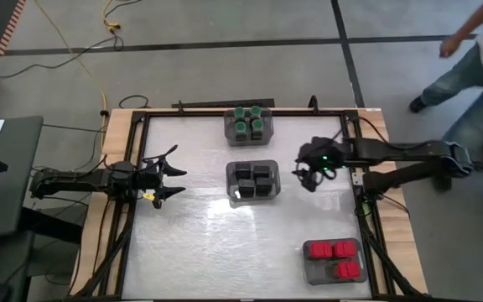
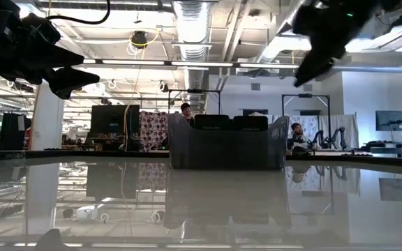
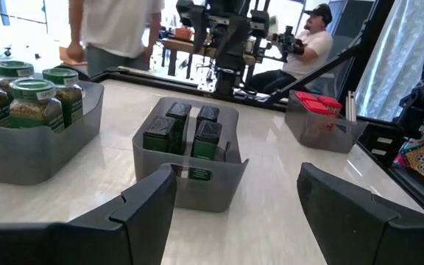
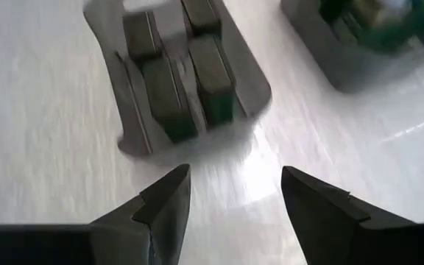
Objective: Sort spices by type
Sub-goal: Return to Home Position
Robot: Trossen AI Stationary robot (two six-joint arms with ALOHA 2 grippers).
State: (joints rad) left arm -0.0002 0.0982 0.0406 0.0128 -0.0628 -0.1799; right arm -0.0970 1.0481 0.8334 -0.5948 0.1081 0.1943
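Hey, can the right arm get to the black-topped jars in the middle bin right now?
Probably yes. The right gripper hangs open near the middle bin, bare table between them, and the black-topped jars are uncovered from above. The left gripper waits apart.

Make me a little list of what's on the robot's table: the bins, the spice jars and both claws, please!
table: white tabletop with three translucent grey rectangular plastic bins
far bin: small dark jars with round green caps
middle bin: all-black-topped jars
near right bin: jars with square red caps
sorting: each bin shows one type only
left gripper: open, empty, raised at the table's left side
right gripper: open, empty, raised right of the middle bin
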